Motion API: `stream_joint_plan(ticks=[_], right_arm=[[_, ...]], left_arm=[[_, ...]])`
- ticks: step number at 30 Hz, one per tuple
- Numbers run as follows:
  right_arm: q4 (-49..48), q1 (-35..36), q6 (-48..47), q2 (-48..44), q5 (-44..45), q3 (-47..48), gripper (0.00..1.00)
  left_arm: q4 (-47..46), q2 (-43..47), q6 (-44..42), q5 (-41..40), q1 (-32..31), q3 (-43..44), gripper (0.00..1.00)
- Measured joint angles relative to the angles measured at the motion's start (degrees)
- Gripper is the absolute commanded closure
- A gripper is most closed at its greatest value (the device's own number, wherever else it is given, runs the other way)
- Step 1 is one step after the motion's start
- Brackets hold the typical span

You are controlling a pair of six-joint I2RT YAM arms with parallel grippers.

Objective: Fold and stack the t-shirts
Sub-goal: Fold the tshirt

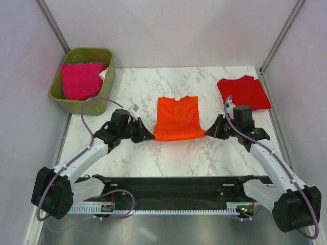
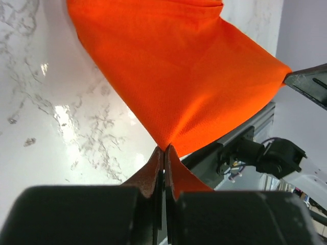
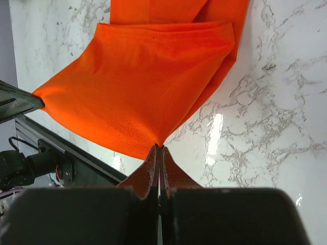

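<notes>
The orange t-shirt (image 1: 176,118) lies in the middle of the marble table, its near hem lifted and stretched between both grippers. My left gripper (image 1: 151,136) is shut on the hem's left corner; the left wrist view shows the orange cloth (image 2: 173,71) pinched at my fingertips (image 2: 164,149). My right gripper (image 1: 208,132) is shut on the right corner; the right wrist view shows the cloth (image 3: 138,87) running into my gripper (image 3: 159,148). A folded red t-shirt (image 1: 244,92) lies at the back right. The magenta pink t-shirt (image 1: 80,79) sits in the bin.
An olive-green plastic bin (image 1: 103,90) stands at the back left corner of the table. White walls enclose the table (image 1: 173,155) on three sides. A black rail with the arm bases (image 1: 179,191) runs along the near edge.
</notes>
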State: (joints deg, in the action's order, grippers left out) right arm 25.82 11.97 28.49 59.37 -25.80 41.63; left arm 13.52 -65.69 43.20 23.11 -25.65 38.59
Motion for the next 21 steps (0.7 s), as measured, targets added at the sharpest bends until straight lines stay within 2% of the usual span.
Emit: stream_joint_plan(ticks=[5, 9, 21], right_arm=[[4.2, 0.04, -0.07, -3.89, -0.02, 1.4, 1.0], [6.03, 0.09, -0.28, -2.29, 0.46, 4.72, 1.0], [4.9, -1.14, -1.81, 14.82, 4.76, 15.78, 1.0]], left_arm=[[2.47, 4.5, 0.11, 2.51, -0.15, 0.02, 0.98], [4.76, 3.02, 0.2, 2.91, -0.15, 2.4, 0.98], [6.64, -12.22, 0.02, 2.6, 1.99, 16.55, 0.98]])
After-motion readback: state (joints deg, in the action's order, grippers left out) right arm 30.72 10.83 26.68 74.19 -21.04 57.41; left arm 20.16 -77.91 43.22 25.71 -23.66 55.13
